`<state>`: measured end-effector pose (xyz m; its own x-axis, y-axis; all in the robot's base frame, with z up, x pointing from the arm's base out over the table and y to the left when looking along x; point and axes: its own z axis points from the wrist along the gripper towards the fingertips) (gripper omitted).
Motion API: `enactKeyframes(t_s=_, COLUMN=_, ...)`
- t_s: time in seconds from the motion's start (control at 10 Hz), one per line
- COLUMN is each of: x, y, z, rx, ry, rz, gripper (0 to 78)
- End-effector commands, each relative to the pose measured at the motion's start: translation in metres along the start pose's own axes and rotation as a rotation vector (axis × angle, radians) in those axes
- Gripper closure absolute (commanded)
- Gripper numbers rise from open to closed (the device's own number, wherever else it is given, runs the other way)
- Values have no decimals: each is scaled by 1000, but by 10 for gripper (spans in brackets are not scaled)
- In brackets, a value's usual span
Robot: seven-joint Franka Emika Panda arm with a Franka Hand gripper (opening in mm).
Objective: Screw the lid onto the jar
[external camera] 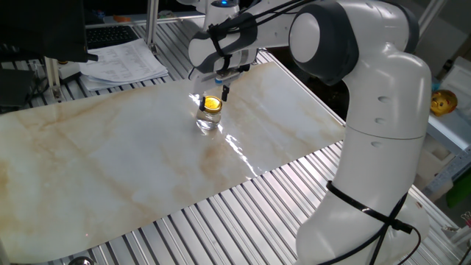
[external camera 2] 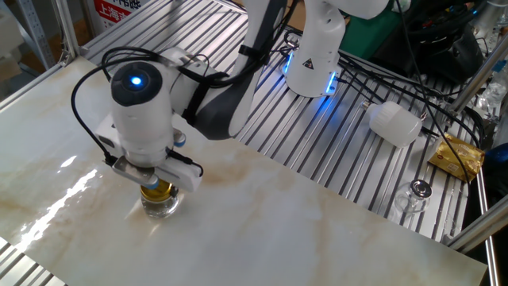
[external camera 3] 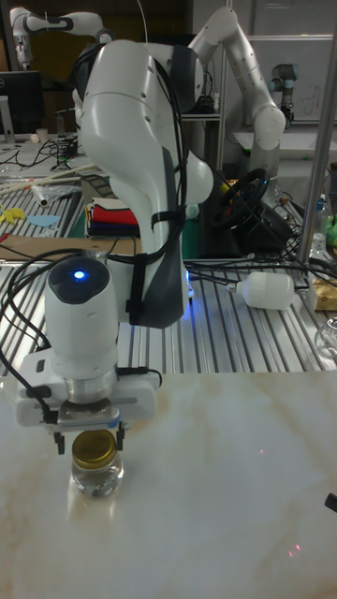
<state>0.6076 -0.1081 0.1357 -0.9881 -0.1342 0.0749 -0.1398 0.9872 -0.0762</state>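
The jar (external camera 3: 95, 477) is a small clear glass standing upright on the marble table (external camera: 110, 162). The gold lid (external camera 3: 94, 450) sits on its mouth. My gripper (external camera 3: 92, 442) hangs straight down over it, open, with one finger (external camera 3: 62, 440) on each side of the lid and a small gap to it. In one fixed view the lid (external camera: 211, 104) shows on the jar (external camera: 207, 121) under the gripper (external camera: 212, 94). From the other side the gripper (external camera 2: 155, 183) hides most of the lid (external camera 2: 158, 190) above the jar (external camera 2: 161, 206).
Papers (external camera: 121, 59) lie behind the table at the back left. A white light bulb, a gold packet (external camera 2: 456, 155) and a small glass (external camera 2: 414, 195) rest on the ribbed metal surface. The arm's white base (external camera: 383, 147) stands beside the table's edge.
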Motion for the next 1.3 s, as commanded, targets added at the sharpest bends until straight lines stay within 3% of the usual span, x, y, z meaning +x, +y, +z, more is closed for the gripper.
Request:
enactKeyframes(t_s=0.1, x=-1, y=0, z=0, rx=-28, ry=-7, rz=21, gripper=1)
enactKeyframes(t_s=0.4, x=-1, y=0, z=0, rx=-35, ry=-7, rz=27, gripper=1)
enactKeyframes(t_s=0.5, x=-1, y=0, z=0, rx=-35, ry=-7, rz=27, gripper=764)
enactKeyframes(t_s=1.3, x=-1, y=0, z=0, rx=-35, ry=-7, rz=27, gripper=764)
